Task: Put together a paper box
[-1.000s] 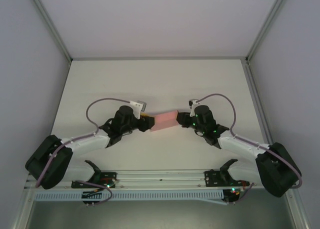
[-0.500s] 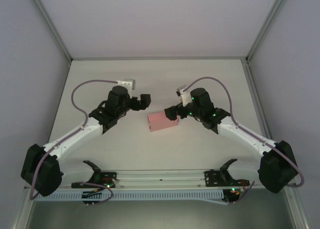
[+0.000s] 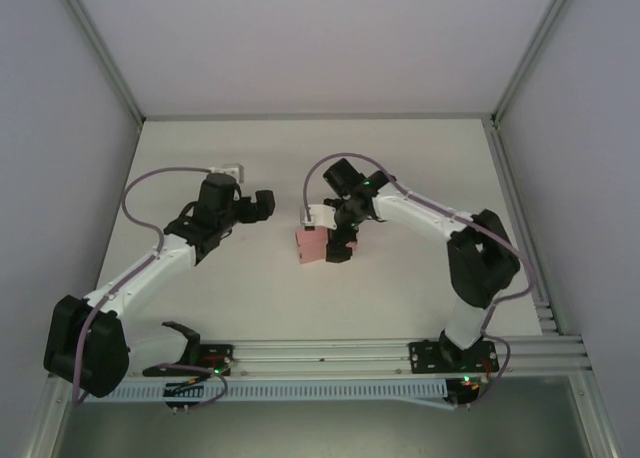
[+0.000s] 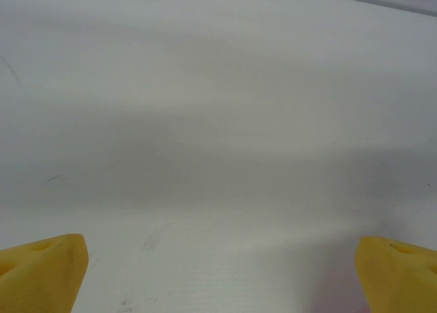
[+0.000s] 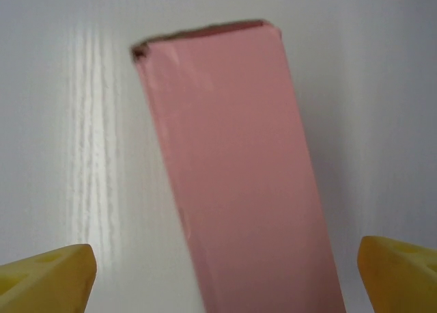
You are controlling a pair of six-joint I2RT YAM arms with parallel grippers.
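Lying at mid-frame on the white counter, the small pink rectangular card box sits free under the right arm's jaws, spread wide seemingly to grip it, while the left arm's jaws gape empty to its left.

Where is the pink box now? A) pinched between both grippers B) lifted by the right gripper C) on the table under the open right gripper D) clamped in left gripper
C: the paper box lies on the table, the right gripper open, its fingers clear of the box's sides.
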